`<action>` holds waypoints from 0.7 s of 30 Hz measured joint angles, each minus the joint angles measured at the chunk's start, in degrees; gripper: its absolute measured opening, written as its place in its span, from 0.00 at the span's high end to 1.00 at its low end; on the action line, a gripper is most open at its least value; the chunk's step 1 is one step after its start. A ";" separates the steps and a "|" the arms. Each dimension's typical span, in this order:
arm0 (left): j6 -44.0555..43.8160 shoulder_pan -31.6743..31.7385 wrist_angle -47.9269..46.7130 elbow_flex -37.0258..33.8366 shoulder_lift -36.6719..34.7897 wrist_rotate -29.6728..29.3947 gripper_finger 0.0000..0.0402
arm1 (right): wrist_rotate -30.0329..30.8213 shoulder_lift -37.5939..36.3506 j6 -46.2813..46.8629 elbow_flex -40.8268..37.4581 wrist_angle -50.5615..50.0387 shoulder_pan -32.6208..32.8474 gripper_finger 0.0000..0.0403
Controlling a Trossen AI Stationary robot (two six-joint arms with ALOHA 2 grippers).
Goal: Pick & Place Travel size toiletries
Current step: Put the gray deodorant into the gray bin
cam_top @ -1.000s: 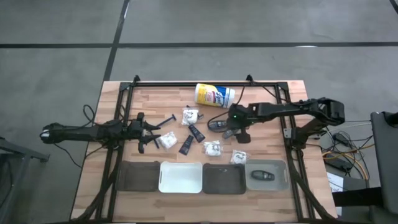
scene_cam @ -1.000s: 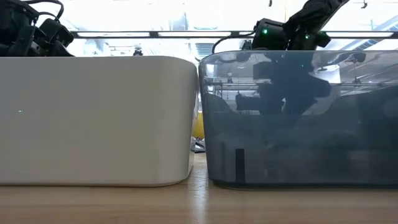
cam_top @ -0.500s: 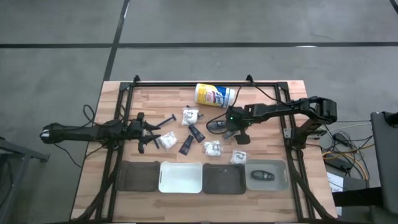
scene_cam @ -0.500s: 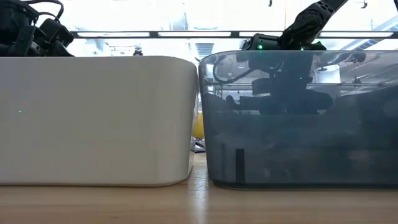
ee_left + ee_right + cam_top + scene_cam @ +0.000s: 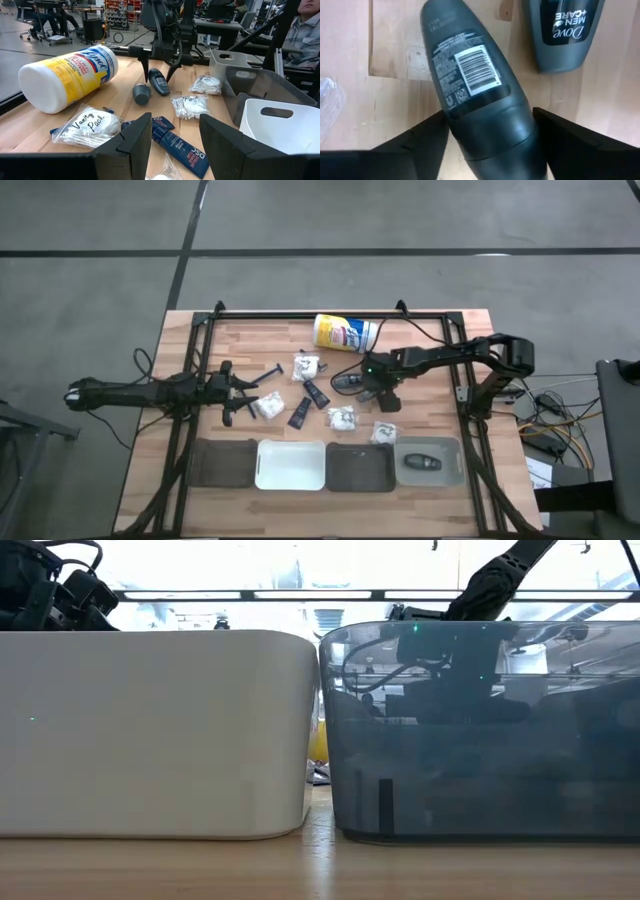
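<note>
Two dark grey oval pods lie flat on the wooden table near its middle. My right gripper (image 5: 374,389) points down over one pod (image 5: 470,85), open, with a finger on each side of its wide cap end. The other pod (image 5: 561,31) lies just beside it. White packets (image 5: 305,367) (image 5: 342,418), black tubes (image 5: 316,394) and a thin razor (image 5: 268,372) lie scattered to the left. Another pod (image 5: 425,463) lies in the grey bin. My left gripper (image 5: 228,392) waits open at the table's left, with nothing between its fingers. My right gripper's fingers (image 5: 422,145) come from above, pointing down, and stand close beside the two sides of the pod's cap end (image 5: 495,135). Whether they touch it I cannot tell. The pod lies flat on the table.
A large yellow-and-white canister (image 5: 346,333) lies on its side at the far edge. Several bins stand along the near edge: dark (image 5: 222,463), white (image 5: 290,465), dark (image 5: 360,466) and grey (image 5: 450,450). A black frame runs round the table. People sit in the room beyond.
My right gripper has sunk toward the pod and drifted a little toward the table's left. The pods and the other items have stayed where they lay.
</note>
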 joint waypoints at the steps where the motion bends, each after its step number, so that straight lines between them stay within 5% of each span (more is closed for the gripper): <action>1: 0.00 0.02 0.01 0.00 0.01 0.02 0.57 | -0.09 0.08 0.14 0.00 0.01 -0.02 0.36; 7: 0.00 0.02 0.00 0.00 0.00 0.02 0.57 | -0.15 -0.14 1.19 0.00 0.04 0.00 0.47; 21: 0.00 0.02 0.00 0.00 0.00 0.01 0.57 | -1.55 -3.38 3.02 0.00 -0.98 0.15 0.49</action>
